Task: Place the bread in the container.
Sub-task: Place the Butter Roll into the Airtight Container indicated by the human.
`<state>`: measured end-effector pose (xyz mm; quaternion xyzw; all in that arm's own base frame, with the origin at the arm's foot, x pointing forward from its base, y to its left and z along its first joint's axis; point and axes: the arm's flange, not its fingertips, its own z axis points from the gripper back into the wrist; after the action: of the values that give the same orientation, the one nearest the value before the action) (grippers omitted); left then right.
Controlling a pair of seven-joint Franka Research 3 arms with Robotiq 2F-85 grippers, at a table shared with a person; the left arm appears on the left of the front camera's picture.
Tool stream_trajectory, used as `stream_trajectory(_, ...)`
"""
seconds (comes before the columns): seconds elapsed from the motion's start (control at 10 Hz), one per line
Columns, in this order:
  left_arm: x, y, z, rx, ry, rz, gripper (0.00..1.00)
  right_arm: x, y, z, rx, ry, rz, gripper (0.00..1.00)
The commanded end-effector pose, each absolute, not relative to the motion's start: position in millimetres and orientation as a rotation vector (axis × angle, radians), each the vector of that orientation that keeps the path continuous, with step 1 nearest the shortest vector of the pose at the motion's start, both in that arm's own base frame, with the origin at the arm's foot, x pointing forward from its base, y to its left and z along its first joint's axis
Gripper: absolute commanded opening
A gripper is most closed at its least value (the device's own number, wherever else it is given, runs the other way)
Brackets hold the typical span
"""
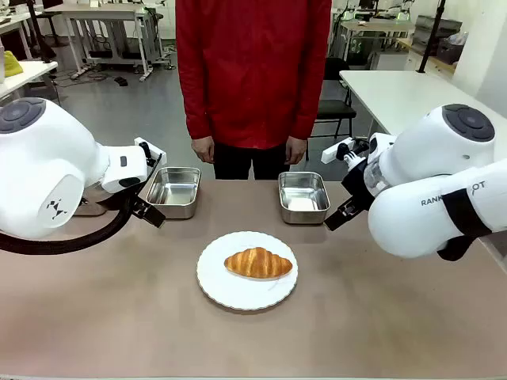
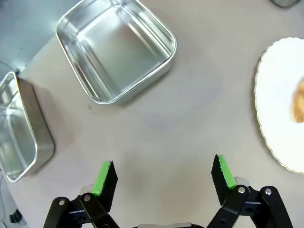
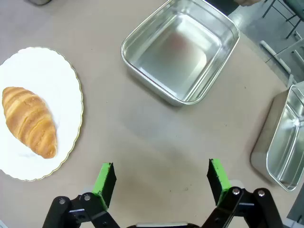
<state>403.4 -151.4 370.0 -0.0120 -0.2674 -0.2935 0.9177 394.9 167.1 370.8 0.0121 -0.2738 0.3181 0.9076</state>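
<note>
bread (image 2: 299,107): mostly cut off by the left wrist view's right edge
plate (image 2: 278,95): cropped there too
side tray (image 2: 19,128): cropped at the left edge

A white plate (image 1: 238,297) (scalloped rim) sits on the brown table (image 1: 111,317); a person (image 1: 252,63) in red stands beyond.

The bread (image 1: 257,263) lies on a plate (image 1: 238,297) near the middle of the table (image 1: 119,317). Behind the plate, toward the person (image 1: 253,71) standing at the far edge, sit a left tray (image 1: 174,190) and a right tray (image 1: 303,196), well apart. A third tray (image 2: 19,128) lies just outside the left tray, and a fourth tray (image 3: 285,142) just outside the right tray.
</note>
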Motion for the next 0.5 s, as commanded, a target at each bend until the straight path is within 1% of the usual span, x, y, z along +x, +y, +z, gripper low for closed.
stream_trajectory(0.0,403.4,-151.5,370.1,-0.025,-0.550,-0.604,1.00,395.0,167.2,370.9,0.025,-0.565,0.657,1.00)
stream_trajectory(0.4,403.4,-151.5,370.1,-0.025,-0.550,-0.604,1.00,395.0,167.2,370.9,0.025,-0.565,0.657,1.00)
